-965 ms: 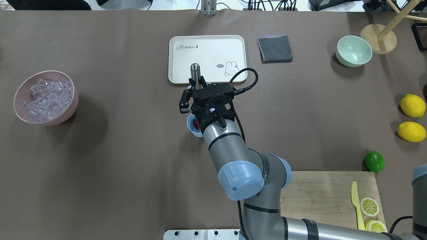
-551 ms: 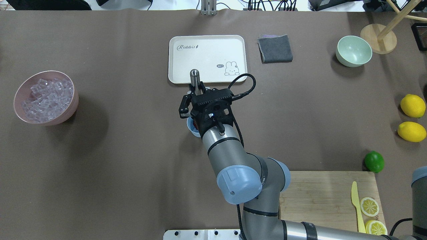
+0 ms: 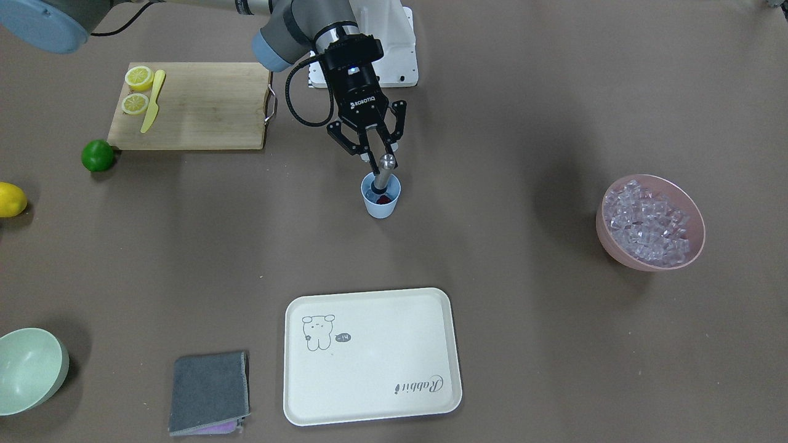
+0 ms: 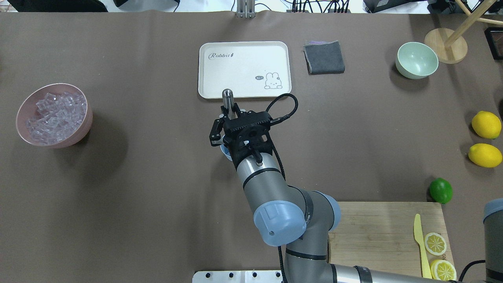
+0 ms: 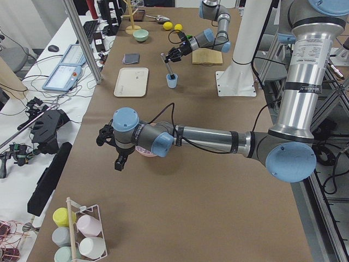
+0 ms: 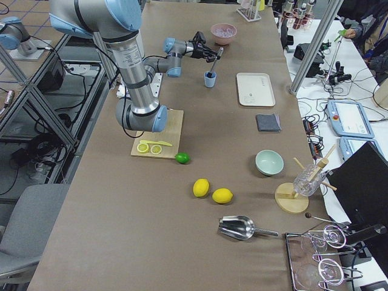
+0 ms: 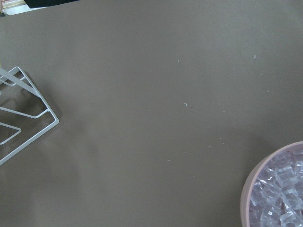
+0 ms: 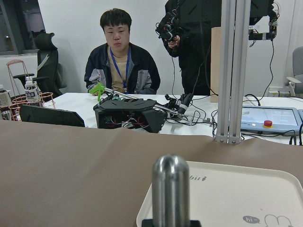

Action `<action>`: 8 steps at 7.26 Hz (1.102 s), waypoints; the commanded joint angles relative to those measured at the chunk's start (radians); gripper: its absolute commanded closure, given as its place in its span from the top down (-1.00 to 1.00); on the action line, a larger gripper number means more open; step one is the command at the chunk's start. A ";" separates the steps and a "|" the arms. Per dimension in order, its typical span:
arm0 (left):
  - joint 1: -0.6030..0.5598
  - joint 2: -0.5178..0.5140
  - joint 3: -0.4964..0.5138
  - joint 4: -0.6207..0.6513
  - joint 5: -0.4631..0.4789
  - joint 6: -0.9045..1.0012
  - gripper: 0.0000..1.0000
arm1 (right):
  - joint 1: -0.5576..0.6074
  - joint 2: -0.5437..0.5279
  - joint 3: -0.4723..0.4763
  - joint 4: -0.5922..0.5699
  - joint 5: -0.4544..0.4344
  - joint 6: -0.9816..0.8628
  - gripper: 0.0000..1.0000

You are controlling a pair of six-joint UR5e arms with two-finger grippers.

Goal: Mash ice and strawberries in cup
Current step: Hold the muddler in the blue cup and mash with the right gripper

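Note:
The pale blue cup (image 3: 380, 206) stands mid-table, and the red strawberry (image 3: 383, 200) lies inside it. My right gripper (image 3: 375, 159) is shut on a metal muddler (image 3: 383, 173), whose lower end is in the cup. In the overhead view the gripper (image 4: 230, 114) hides most of the cup (image 4: 224, 151). The muddler's rounded top shows at the bottom of the right wrist view (image 8: 170, 189). The ice (image 3: 646, 224) is heaped in a pink bowl (image 3: 640, 263) far to the side. My left gripper (image 5: 112, 147) hovers beside that bowl; it is open.
A white rabbit tray (image 4: 243, 51), a grey cloth (image 4: 324, 58) and a mint-green bowl (image 4: 416, 59) lie beyond the cup. Two lemons (image 4: 486, 125), a lime (image 4: 440, 190) and a cutting board (image 4: 377, 232) with a yellow knife lie at the right. A wire rack (image 7: 19, 118) shows in the left wrist view.
My right gripper has moved down a little with the muddler, and it now covers more of the cup in the overhead view. The ice bowl has not moved.

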 commanded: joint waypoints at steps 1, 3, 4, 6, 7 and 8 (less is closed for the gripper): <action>0.000 0.001 -0.001 0.000 0.000 0.000 0.95 | -0.001 0.001 -0.006 0.000 0.006 0.000 -1.00; 0.000 0.007 -0.012 0.000 0.000 0.000 0.95 | -0.001 0.004 0.006 0.000 0.009 -0.003 -1.00; 0.000 0.007 -0.012 -0.002 0.000 0.000 0.95 | -0.001 0.006 0.032 0.000 0.015 -0.006 -1.00; 0.000 0.007 -0.012 -0.002 0.000 -0.017 0.95 | 0.004 -0.002 0.075 -0.002 0.029 -0.013 -1.00; 0.000 0.007 -0.013 -0.002 0.000 -0.017 0.95 | 0.004 -0.004 0.109 0.000 0.041 -0.039 -1.00; -0.002 0.007 -0.019 -0.002 -0.002 -0.018 0.95 | 0.004 -0.004 0.124 -0.002 0.042 -0.050 -1.00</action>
